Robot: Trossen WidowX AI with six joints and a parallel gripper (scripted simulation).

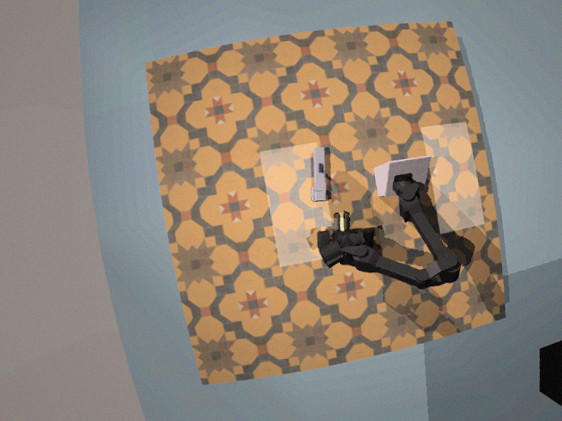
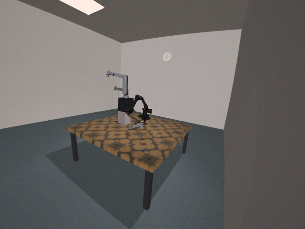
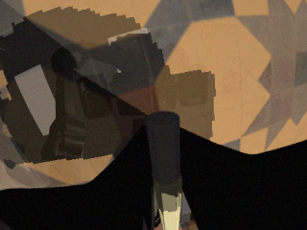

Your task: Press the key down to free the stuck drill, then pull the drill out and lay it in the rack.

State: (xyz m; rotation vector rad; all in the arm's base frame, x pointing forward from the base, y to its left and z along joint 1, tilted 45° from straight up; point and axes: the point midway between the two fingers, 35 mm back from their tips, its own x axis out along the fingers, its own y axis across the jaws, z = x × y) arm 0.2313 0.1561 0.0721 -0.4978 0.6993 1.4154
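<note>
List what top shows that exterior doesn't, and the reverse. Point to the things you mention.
Top only: two pale rectangular patches [image 1: 285, 176] [image 1: 459, 200] on the tabletop.

Exterior only: wall clock [image 2: 167, 56], ceiling light [image 2: 83, 5], table legs [image 2: 147, 189].

Both: patterned tabletop [image 1: 205, 174] [image 2: 118, 134] [image 3: 216, 62], black arm [image 1: 432, 236] [image 2: 135, 102], pale block [image 1: 411, 165] [image 2: 123, 117], slim grey piece [image 1: 319, 164] [image 2: 137, 125], and the tool [image 1: 342, 230] [image 2: 144, 120] [image 3: 156, 130], shut on a dark-and-yellow piece [image 1: 342, 220] [image 2: 141, 121] [image 3: 171, 211]. Exterior has that last one tiny.

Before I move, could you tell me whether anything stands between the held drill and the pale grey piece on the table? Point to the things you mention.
Nothing visible stands between the drill [image 1: 342, 221] [image 2: 141, 121] [image 3: 164, 149] in the gripper [image 1: 341, 216] [image 2: 143, 121] [image 3: 156, 130] and the pale grey piece [image 1: 317, 159] [image 2: 136, 126].
</note>
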